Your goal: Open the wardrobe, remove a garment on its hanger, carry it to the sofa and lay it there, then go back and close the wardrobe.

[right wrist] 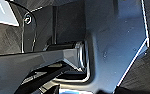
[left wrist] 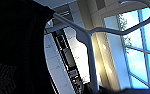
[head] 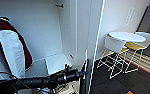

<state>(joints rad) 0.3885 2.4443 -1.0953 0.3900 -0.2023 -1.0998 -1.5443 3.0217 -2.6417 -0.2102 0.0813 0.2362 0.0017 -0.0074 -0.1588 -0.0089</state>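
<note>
1. The head view is evenly bright; the white wardrobe (head: 53,32) interior reflects soft light, and a thin glare line runs down its open door edge.
2. The maroon jacket (head: 13,47) hanging inside the wardrobe looks smeared and soft.
3. In the left wrist view, strong daylight from the window (left wrist: 143,50) backlights the hanger (left wrist: 91,40); the garment (left wrist: 16,45) beside it is near-black, without detail.
4. The right wrist view is dim, bluish and blurred.

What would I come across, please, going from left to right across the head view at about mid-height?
Maroon jacket with white sleeves hanging inside the open wardrobe → edge of the wardrobe door → white chair → round white table → second white chair with a yellow seat.
</note>
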